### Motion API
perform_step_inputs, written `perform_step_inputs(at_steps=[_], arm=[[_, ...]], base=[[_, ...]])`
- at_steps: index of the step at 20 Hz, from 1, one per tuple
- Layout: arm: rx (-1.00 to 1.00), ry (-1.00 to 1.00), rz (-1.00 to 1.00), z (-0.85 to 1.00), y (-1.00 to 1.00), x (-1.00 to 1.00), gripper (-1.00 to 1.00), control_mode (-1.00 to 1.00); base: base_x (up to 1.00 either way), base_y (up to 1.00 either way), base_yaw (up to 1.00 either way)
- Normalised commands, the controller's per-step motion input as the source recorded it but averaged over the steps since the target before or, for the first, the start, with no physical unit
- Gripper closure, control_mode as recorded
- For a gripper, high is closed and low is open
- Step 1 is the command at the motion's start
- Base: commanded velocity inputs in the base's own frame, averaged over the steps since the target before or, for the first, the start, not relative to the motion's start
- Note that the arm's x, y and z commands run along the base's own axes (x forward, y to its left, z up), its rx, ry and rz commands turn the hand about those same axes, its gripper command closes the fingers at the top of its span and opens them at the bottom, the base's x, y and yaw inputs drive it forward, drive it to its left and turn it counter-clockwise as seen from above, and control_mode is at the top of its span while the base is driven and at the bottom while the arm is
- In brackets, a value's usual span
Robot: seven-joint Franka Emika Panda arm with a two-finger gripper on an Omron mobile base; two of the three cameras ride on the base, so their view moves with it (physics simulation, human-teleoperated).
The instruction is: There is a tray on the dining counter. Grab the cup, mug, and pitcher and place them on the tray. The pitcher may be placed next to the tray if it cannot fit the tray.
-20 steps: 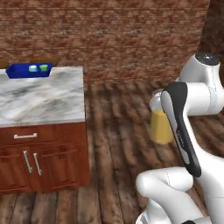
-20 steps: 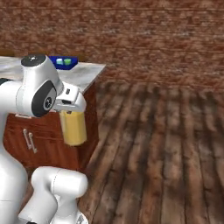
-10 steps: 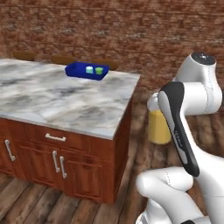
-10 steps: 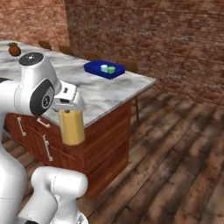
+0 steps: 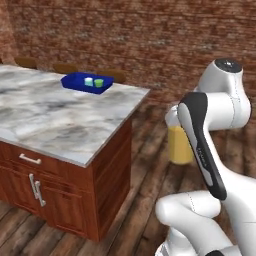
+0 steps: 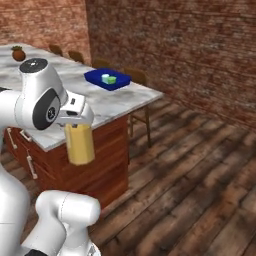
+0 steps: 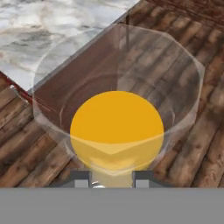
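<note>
Jaws clamped on the tall clear glass pitcher of orange liquid (image 6: 80, 145), held upright above the wooden floor (image 6: 190, 175), beside the marble-topped surface (image 5: 55, 112). Blue rectangular tray (image 5: 75, 82) sits at far edge.

The base swings round (both base views shift), so the dining counter (image 5: 60, 117) and tray (image 5: 75, 82) now appear nearer and more central.

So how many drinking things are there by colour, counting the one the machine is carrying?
Green: 1, the cup on the tray.
Teal: 1, the mug on the same tray.
Clear glass with orange liquid: 1, the pitcher held in the gripper.
Total: 3
</note>
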Motion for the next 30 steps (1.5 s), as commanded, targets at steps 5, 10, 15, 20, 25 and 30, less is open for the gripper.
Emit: perform_step_inputs(at_steps=[5, 10, 15, 20, 25, 30], arm=[[0.00, 0.00, 0.00, 0.00, 0.00, 0.00, 1.00, 1.00], [0.00, 0.00, 0.00, 0.00, 0.00, 0.00, 1.00, 1.00], [0.00, 0.00, 0.00, 0.00, 0.00, 0.00, 1.00, 1.00], [0.00, 0.00, 0.00, 0.00, 0.00, 0.00, 1.00, 1.00], [0.00, 0.00, 0.00, 0.00, 0.00, 0.00, 1.00, 1.00], [0.00, 0.00, 0.00, 0.00, 0.00, 0.00, 1.00, 1.00]], base=[[0.00, -1.00, 0.12], [0.00, -1.00, 0.28], [0.00, -1.00, 0.33], [0.13, -1.00, 0.36], [0.30, -1.00, 0.41], [0.37, -1.00, 0.48]])
